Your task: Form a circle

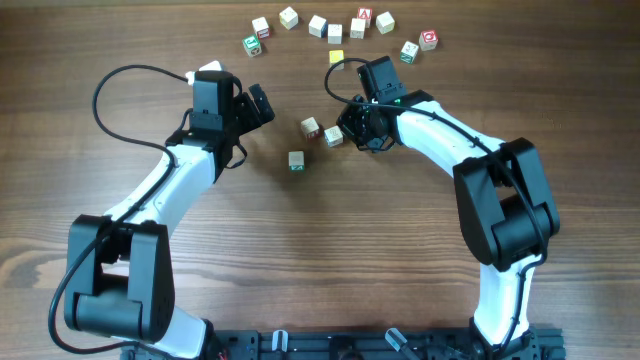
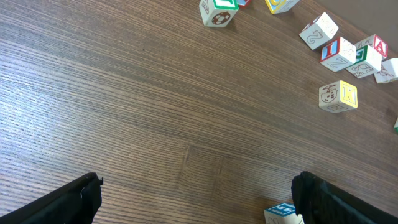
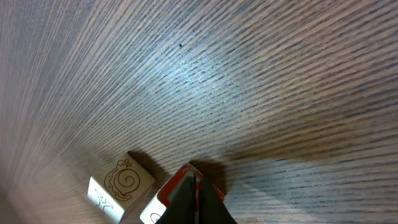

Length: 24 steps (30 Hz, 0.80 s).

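No full circle shows; three small pale letter cubes (image 1: 311, 127) sit loosely grouped at the table's middle. My right gripper (image 1: 347, 128) is shut, and its closed tips (image 3: 191, 175) rest against the red-edged cube (image 3: 169, 190). Beside that one lies a cube with a snail drawing (image 3: 121, 182). The third cube (image 1: 296, 160) lies a little apart, nearer the front. My left gripper (image 1: 262, 103) stands open to the left of the group, with bare wood between its fingers (image 2: 198, 199). A blue-marked cube (image 2: 283, 213) peeks out by its right finger.
A long loose arc of similar cubes (image 1: 317, 25) runs along the far side. A single yellow cube (image 1: 336, 57) sits just below it and shows in the left wrist view as the yellow cube (image 2: 339, 96). A green-marked cube (image 2: 219, 11) ends the arc's left.
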Available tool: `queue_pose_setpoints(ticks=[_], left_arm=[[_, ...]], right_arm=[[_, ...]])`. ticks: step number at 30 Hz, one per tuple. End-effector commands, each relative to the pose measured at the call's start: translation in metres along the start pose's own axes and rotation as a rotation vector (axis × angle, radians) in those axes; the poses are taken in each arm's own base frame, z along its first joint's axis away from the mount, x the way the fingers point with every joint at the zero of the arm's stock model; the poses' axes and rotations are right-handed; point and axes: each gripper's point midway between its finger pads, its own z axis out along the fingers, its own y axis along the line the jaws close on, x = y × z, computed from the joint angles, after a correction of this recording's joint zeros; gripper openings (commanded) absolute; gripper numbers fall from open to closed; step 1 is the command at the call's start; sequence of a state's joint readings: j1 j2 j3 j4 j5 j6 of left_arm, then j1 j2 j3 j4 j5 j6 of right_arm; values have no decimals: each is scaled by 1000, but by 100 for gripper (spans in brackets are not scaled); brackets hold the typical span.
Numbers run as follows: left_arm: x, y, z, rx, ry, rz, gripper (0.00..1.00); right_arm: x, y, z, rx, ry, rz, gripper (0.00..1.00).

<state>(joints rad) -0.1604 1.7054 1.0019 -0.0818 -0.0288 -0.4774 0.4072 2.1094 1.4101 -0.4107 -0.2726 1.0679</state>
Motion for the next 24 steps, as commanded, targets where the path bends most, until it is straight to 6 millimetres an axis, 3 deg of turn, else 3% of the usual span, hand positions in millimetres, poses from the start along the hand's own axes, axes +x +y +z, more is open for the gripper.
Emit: queue_pose_setpoints(ticks=[1,13,18,24], left_arm=[[-2,0,3,-5,-4,-10,100],[-2,0,3,-5,-4,-10,100],[-2,0,3,-5,-4,-9,100],[-14,-8,3,28,-52,-11,100]], right_arm=[[6,0,0,-5,20,-20,5],[11,3,0,-18,50,92,5],[-1,-19,-1,82,-31,130,4],[-20,-28,-6,90,-64,122,5]])
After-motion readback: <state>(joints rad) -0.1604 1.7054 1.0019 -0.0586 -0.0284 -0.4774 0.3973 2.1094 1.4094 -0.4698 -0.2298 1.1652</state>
